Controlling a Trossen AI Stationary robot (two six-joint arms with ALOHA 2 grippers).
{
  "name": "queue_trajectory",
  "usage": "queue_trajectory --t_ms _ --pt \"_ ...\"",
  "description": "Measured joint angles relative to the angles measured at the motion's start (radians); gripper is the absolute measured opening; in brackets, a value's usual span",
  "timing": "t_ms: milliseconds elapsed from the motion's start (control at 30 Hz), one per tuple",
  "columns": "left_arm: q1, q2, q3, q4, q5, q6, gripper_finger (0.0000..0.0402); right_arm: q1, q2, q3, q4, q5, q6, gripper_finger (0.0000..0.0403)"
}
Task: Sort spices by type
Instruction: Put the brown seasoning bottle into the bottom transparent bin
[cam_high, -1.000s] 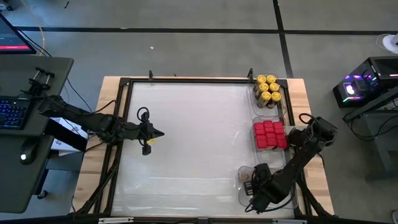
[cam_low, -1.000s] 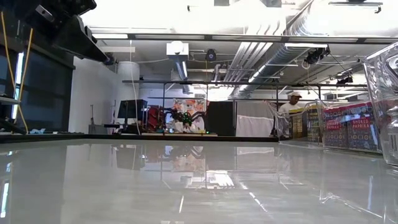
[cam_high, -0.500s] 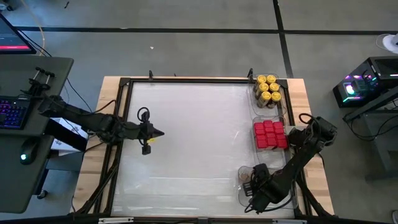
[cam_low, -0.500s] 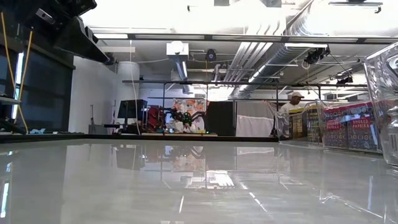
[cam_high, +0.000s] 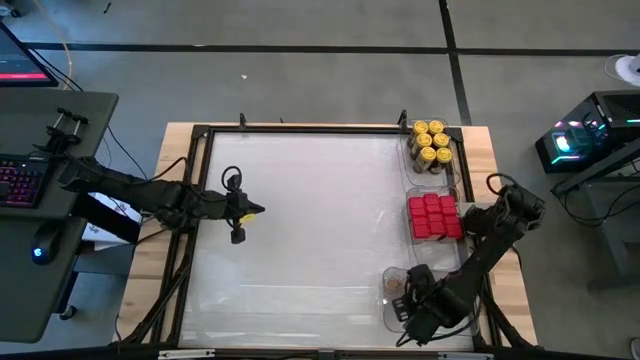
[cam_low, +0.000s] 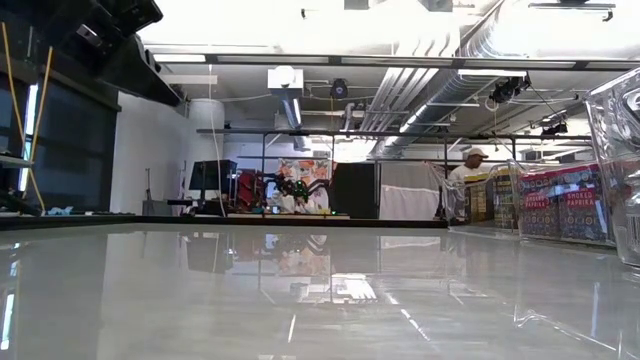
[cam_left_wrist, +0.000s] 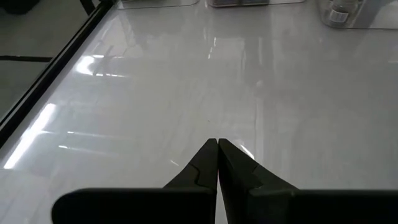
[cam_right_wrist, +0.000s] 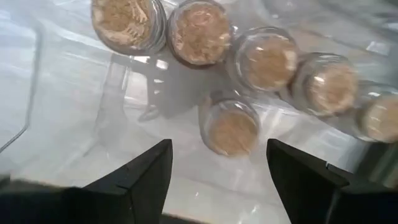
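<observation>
L gripper sits over the table's left-centre, fingers pinched tight together, nothing in them, tips well above bare white top. Moving right: yellow-lid jars packed in a clear tray at far-right corner; red tins in a block just nearer, mid right edge. Low view catches those tins behind clear plastic, w/ a person way back in the room. R gripper at near-right corner, over the brown-top jars, fingers spread wide, one jar between them but not touched; five more jars ranged beyond it in that tray.
</observation>
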Motion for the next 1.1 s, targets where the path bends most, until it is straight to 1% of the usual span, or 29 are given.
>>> queue_trajectory --t_ms 100,167,233,267,333,400,467,500,600,667,767,933,1100 --pt "0.009 0.000 0.000 -0.001 0.002 0.000 0.0000 0.015 -0.028 0.057 -0.060 0.014 0.004 0.0256" --pt "0.014 0.000 0.000 0.000 0.013 0.000 0.0000 0.028 -0.045 0.095 -0.077 0.065 0.006 0.0255" --pt "0.020 0.000 0.000 -0.001 0.024 0.000 0.0000 0.038 -0.065 0.114 -0.059 0.110 0.009 0.0244" --pt "0.022 0.000 0.000 -0.001 0.026 0.000 0.0000 0.039 -0.074 0.116 -0.051 0.113 0.016 0.0232" --pt "0.028 0.000 0.000 0.000 0.027 0.001 0.0000 0.039 -0.080 0.113 -0.046 0.093 0.032 0.0189" --pt "0.033 0.000 0.000 0.000 0.027 0.009 0.0000 0.041 -0.078 0.089 -0.033 0.059 0.046 0.0122" --pt "0.038 0.000 0.000 0.000 0.029 0.017 0.0000 0.040 -0.077 0.052 -0.004 0.031 0.064 0.0043" --pt "0.040 0.000 0.000 0.000 0.031 0.017 0.0000 0.035 -0.077 0.033 0.023 0.022 0.056 0.0022" --pt "0.042 0.000 0.000 0.000 0.036 0.017 0.0000 0.022 -0.077 -0.029 0.097 0.004 0.057 0.0021" --pt "0.042 0.000 0.000 0.000 0.037 0.018 0.0000 0.013 -0.076 -0.066 0.137 0.004 0.060 0.0009" --pt "0.042 0.000 0.000 0.000 0.037 0.019 0.0000 -0.001 -0.076 -0.100 0.152 -0.001 0.053 0.0005" --pt "0.042 0.000 0.000 0.000 0.055 0.016 0.0000 -0.012 -0.076 -0.105 0.140 -0.003 0.017 0.0003" --pt "0.042 0.000 0.000 0.000 0.057 0.008 0.0000 -0.011 -0.076 -0.105 0.131 -0.008 0.018 0.0001"
